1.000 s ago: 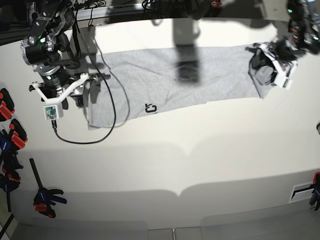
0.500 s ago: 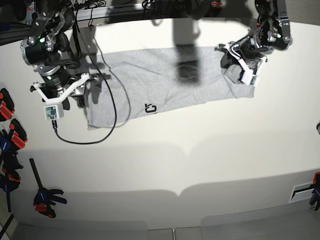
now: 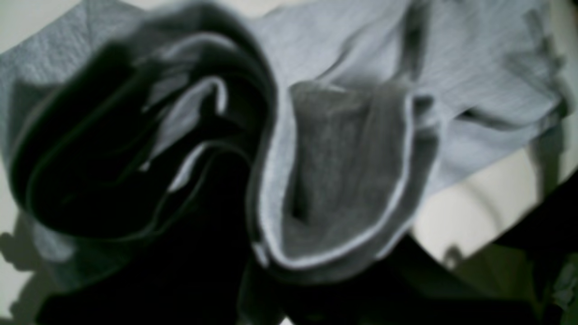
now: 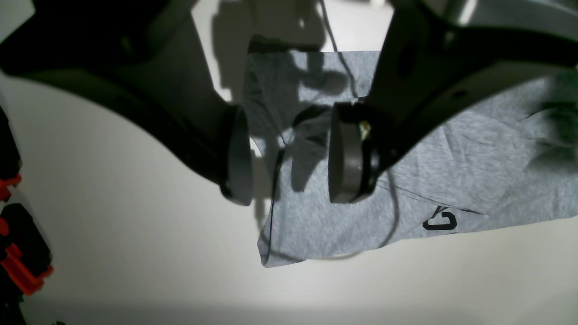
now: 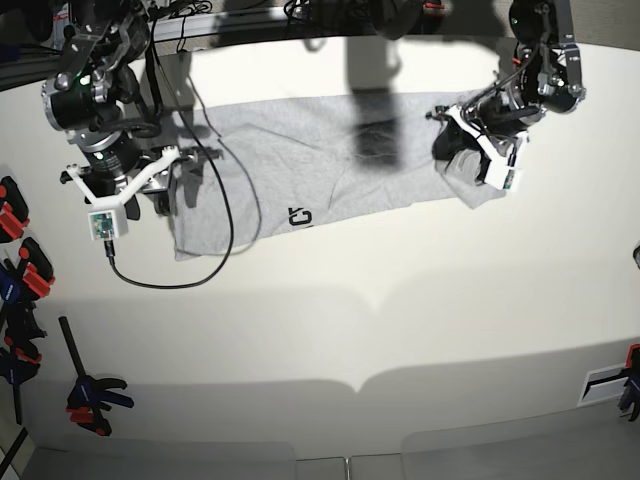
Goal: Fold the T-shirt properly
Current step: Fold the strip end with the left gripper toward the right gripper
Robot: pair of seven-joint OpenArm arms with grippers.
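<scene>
The broad off-white desk (image 5: 400, 330) carries a large light heather-grey cotton T-shirt (image 5: 300, 165), spread flat in a wide band across the far half of the desk. Its near edge shows a fragment of bold black lettering (image 5: 301, 217), and the same mark appears in the right wrist view near the shirt's lower hem (image 4: 439, 221). The cloth lies mostly smooth with shallow creases. On the base view's right, the shirt's end is gathered and lifted off the desk into a bunched fold (image 5: 470, 170); the left wrist view shows that fold close up, blurred, as rolled grey fabric with a pale hem edge (image 3: 334, 180).

The left claw (image 5: 480, 150) is pressed together, pinching the bunched end of the T-shirt. The right claw (image 4: 289, 158) stands spread, its two dark round pads (image 4: 345, 155) apart with nothing between them, hanging above the shirt's other end, at its edge. A thin black cable (image 5: 215, 240) trails across that end of the shirt.
</scene>
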